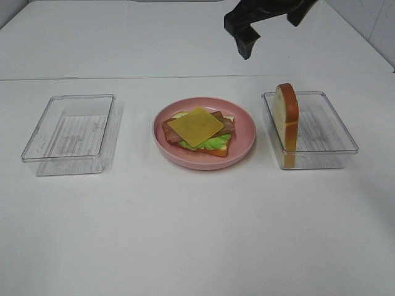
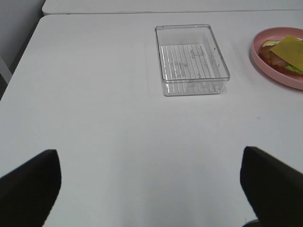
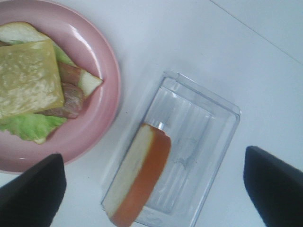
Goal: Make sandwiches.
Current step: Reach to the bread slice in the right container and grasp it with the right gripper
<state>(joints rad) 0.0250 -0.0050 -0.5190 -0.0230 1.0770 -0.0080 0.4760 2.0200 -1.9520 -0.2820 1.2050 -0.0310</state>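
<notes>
Top slice waiting, right tool [image 3: 154, 189] spread wide and empty.
The bread slice [image 1: 287, 116] stands on edge in its tray [image 1: 333, 126]; it looks light and spongy, best pinched across the flat faces.

A plain white table [image 1: 185, 234] fills nearly the whole exterior high view, its matte top evenly lit with only soft, faint shadows. A thin seam [image 1: 123, 78] runs straight across it toward the far edge. At the far right corner a pale wall [image 1: 376, 24] shows, and at the far left corner a grey strip.
</notes>
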